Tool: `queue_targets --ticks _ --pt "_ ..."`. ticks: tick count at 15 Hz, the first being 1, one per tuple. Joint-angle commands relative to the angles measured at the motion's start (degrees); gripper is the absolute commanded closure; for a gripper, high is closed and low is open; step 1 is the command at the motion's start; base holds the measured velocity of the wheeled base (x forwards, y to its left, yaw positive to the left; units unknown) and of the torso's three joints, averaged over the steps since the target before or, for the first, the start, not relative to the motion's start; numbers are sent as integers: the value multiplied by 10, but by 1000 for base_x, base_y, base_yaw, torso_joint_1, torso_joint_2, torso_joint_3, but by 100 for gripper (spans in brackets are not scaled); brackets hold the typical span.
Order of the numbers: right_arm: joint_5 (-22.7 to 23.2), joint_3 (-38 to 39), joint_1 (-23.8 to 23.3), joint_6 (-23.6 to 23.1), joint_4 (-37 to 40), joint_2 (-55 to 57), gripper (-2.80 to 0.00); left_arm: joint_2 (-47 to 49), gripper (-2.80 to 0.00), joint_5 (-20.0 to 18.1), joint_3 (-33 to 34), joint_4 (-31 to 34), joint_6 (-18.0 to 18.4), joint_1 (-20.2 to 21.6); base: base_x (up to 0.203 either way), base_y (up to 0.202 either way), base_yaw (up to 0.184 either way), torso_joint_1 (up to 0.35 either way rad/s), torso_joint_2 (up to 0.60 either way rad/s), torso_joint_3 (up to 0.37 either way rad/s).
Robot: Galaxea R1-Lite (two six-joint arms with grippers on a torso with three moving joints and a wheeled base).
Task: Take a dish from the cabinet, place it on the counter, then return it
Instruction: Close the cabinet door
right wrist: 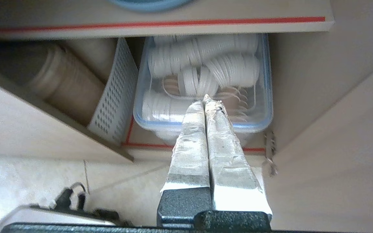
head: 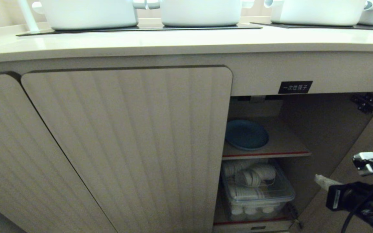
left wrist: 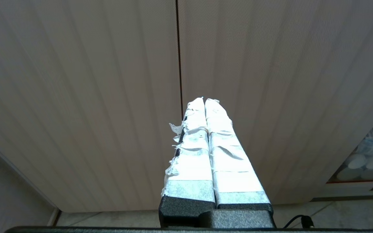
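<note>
Smooth cream-beige bench [head: 173,42] runs across the top w/ a thick front edge and black inset cooktop panels [head: 141,28]; white round pots [head: 89,13] stand on them. Below it sits the cabinet [head: 125,145], beige wood-look w/ vertically ribbed, round-cornered doors. Left doors are closed, right-hand bay is open. A small black label [head: 295,87] w/ white characters is above the opening.

Dish [head: 246,134]: round, shallow, plain light-blue plate w/ low rim, lying flat on the inner shelf [head: 283,145], toward its left side. Shelf front edge has a red strip. Under the shelf is a clear plastic box [head: 257,194] w/ rounded corners, full of white stacked cup-like items. In the right wrist view a white perforated basket [right wrist: 113,100] leans beside the box.

Right hand [right wrist: 206,98]: tape-wrapped fingers pressed together, holding nothing, low in front of the open bay, pointing at the clear box, well apart from the dish.

Left hand [left wrist: 204,101]: taped fingers also pressed together, empty, facing the ribbed door.
</note>
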Motion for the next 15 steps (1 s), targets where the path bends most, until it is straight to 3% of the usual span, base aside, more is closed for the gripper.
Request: queue_targets --ticks 1,15 --pt "0 1 -3 -7 25 -42 0 0 0 0 0 0 0 0 0 0 0 0 0 0" --pt "-1 1 -8 -41 557 -488 0 0 0 0 0 0 0 0 0 0 0 0 0 0"
